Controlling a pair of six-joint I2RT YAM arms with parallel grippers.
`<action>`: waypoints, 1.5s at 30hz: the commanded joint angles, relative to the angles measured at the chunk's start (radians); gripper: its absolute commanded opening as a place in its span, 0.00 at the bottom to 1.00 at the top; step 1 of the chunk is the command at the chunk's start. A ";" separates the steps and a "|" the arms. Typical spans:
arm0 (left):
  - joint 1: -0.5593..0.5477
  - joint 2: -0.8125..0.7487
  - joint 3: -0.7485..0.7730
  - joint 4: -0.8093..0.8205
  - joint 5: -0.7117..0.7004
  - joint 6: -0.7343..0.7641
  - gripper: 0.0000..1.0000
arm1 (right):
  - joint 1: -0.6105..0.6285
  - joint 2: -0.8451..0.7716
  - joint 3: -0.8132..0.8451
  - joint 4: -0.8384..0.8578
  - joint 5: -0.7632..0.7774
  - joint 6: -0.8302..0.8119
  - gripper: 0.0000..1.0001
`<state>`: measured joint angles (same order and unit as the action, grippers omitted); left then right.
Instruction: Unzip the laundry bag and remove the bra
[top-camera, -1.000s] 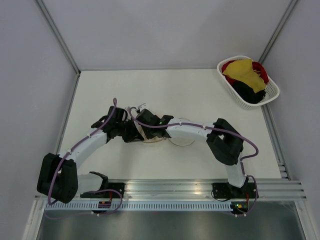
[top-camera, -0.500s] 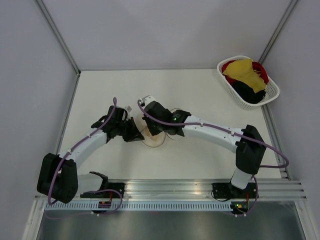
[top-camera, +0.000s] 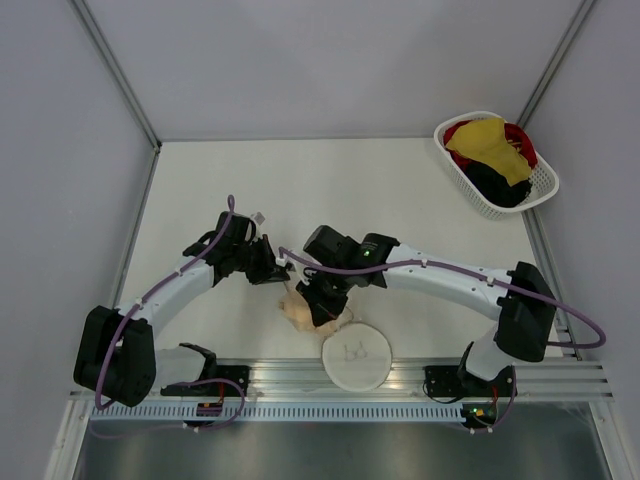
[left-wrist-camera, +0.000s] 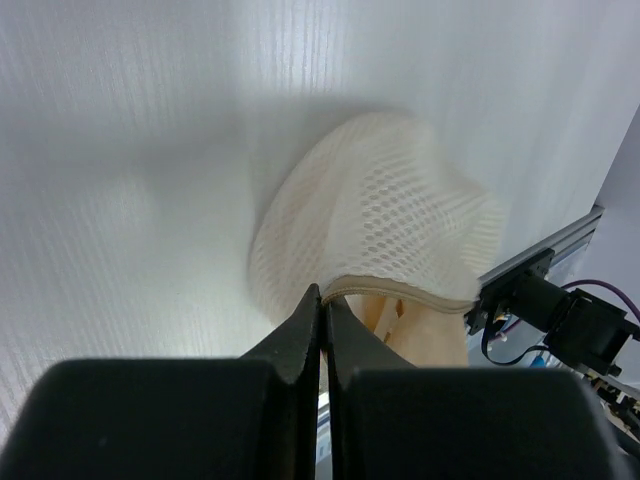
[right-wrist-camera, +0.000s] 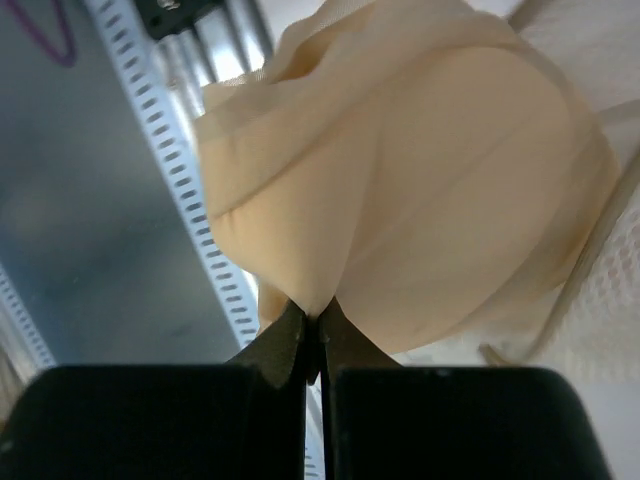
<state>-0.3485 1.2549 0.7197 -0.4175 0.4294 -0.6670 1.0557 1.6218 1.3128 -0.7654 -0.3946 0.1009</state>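
Bunching softly in the right gripper (right-wrist-camera: 318, 318), jaws pinched tight on a fold, the soft peach-beige padded bra (right-wrist-camera: 420, 180) looks light and floppy, so a fold or cup edge seems the spot to grab. It's poking out of the translucent white mesh laundry bag (left-wrist-camera: 390, 220), whose rim the left gripper (left-wrist-camera: 322, 305) is clamped on, near the front edge of the white table (top-camera: 420, 190). Only marking: a little bra outline on the bag's round white disc (top-camera: 355, 360), no readable words.
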 joint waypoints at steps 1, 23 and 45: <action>0.000 0.001 0.034 0.025 0.009 -0.005 0.02 | 0.016 -0.086 0.003 -0.015 -0.229 -0.073 0.01; 0.000 -0.023 0.021 0.028 0.020 -0.006 0.02 | -0.282 -0.201 0.200 0.255 0.850 0.333 0.01; 0.000 -0.015 0.061 0.036 0.085 0.000 0.02 | -1.094 0.272 0.680 0.084 1.025 0.459 0.00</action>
<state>-0.3489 1.2465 0.7311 -0.4137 0.4789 -0.6670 0.0269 1.8439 1.9530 -0.6243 0.5514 0.5087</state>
